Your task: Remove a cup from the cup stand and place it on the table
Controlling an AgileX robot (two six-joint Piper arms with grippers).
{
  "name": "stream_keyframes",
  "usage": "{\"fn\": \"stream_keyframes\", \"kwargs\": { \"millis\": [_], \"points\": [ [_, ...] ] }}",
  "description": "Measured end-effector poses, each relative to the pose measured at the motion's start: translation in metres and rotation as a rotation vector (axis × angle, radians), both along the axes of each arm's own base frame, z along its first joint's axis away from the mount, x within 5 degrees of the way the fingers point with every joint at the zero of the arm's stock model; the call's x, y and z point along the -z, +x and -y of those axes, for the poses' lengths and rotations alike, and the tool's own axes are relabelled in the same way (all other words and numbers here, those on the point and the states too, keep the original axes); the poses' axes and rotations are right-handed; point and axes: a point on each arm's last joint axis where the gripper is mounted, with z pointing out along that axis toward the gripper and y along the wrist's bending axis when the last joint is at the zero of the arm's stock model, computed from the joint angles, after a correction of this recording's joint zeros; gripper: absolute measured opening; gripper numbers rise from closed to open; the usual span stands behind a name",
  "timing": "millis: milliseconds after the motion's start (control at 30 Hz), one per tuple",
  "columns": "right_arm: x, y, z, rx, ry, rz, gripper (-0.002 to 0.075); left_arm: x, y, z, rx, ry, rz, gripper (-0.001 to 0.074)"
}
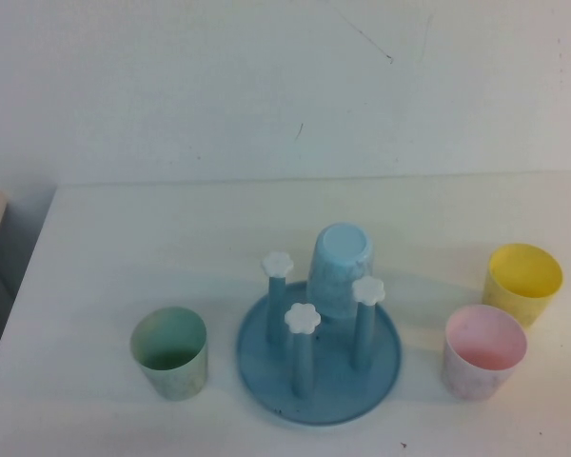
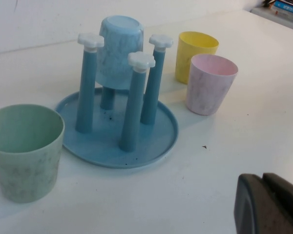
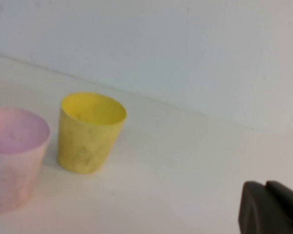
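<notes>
A: Left gripper [image 2: 269, 204] shows only as a dark tip at the corner of its wrist view, well above bare table [image 1: 124, 248], fingers pressed together, nothing pinched. Right gripper [image 3: 271, 207] likewise: dark tip over the table, fingers together, holding nothing. Neither appears in the high view.

B: Writing or labels?

A: None readable. Cups carry only faint speckling.

B: Green cup?

A: Green cup [image 1: 170, 350] stands upright on the table, mouth up, long axis vertical, just beside the stand [image 1: 319, 357] on the robot's left and apart from its rim. Not on a peg.

B: Stand itself?

A: Round blue dish, four upright pegs. Three white flower caps bare. Blue cup [image 1: 341, 269] sits inverted over the rear peg, base up, tilted slightly.

B: Other side?

A: Pink cup [image 1: 483, 350] and yellow cup [image 1: 521, 282], both upright, mouth up, to the robot's right of the stand. Yellow is behind pink, the two close together.

B: Edges, room?

A: Far edge of the table meets a white wall. Left edge shows in the high view, well apart from the green cup. Open white surface behind the stand and between the green cup and the left edge.
</notes>
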Motion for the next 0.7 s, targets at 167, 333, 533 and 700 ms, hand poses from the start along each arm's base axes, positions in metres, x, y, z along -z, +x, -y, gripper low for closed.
{"fn": "stream_keyframes", "kwargs": {
  "millis": [167, 333, 533, 700],
  "points": [
    [0.013, -0.003, 0.007, 0.113, -0.016, -0.12, -0.0001, 0.0, 0.0, 0.0, 0.0, 0.0, 0.0, -0.0001],
    [0.019, -0.006, 0.01, 0.16, -0.005, -0.196, -0.0001, 0.0, 0.0, 0.0, 0.0, 0.0, 0.0, -0.0001],
    [0.019, -0.006, 0.011, 0.164, 0.0, -0.198, -0.0001, 0.0, 0.0, 0.0, 0.0, 0.0, 0.0, -0.0001],
    [0.019, -0.006, 0.011, 0.165, -0.002, -0.2, -0.0001, 0.0, 0.0, 0.0, 0.0, 0.0, 0.0, -0.0001]
  ]
}}
